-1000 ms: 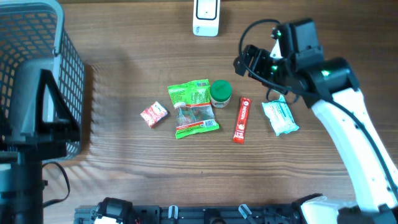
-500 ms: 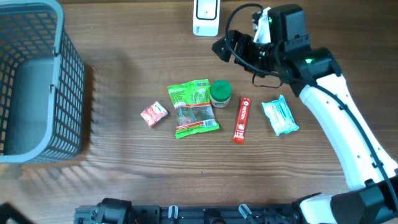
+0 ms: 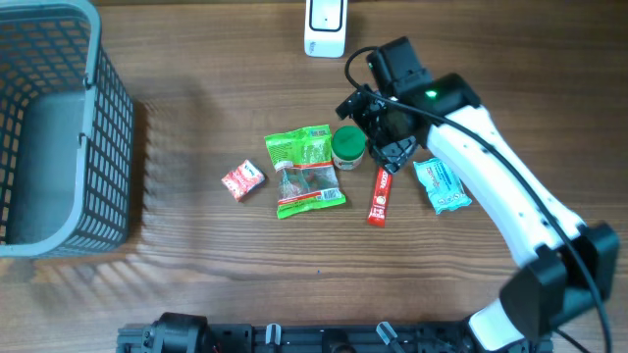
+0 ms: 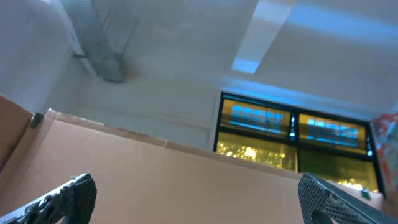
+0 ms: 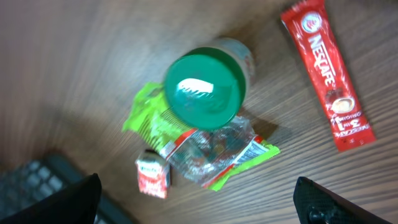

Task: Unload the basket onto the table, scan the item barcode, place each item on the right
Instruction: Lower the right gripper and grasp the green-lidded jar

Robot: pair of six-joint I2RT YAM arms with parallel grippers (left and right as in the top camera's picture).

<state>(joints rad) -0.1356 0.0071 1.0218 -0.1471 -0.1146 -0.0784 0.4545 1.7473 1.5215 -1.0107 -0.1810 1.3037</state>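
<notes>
Several items lie mid-table: a green-lidded jar (image 3: 347, 145), a red Nescafe stick (image 3: 380, 191), a green packet (image 3: 299, 147) with a clear window, a small red packet (image 3: 242, 180) and a white-blue packet (image 3: 442, 184). A white scanner (image 3: 325, 25) stands at the far edge. My right gripper (image 3: 374, 129) hovers open just right of the jar, holding nothing. The right wrist view shows the jar (image 5: 204, 87), the stick (image 5: 328, 74) and the small red packet (image 5: 152, 176) below the right gripper (image 5: 199, 202). My left gripper (image 4: 199, 199) is open and empty, facing a wall and ceiling.
A grey mesh basket (image 3: 108, 108) fills the left end of the table. The right arm's white link (image 3: 491, 167) crosses above the white-blue packet. The front edge carries black arm mounts (image 3: 177, 333).
The right arm swung from near the scanner down and left to over the jar. The left arm, above the basket a second ago, has left the overhead view.
</notes>
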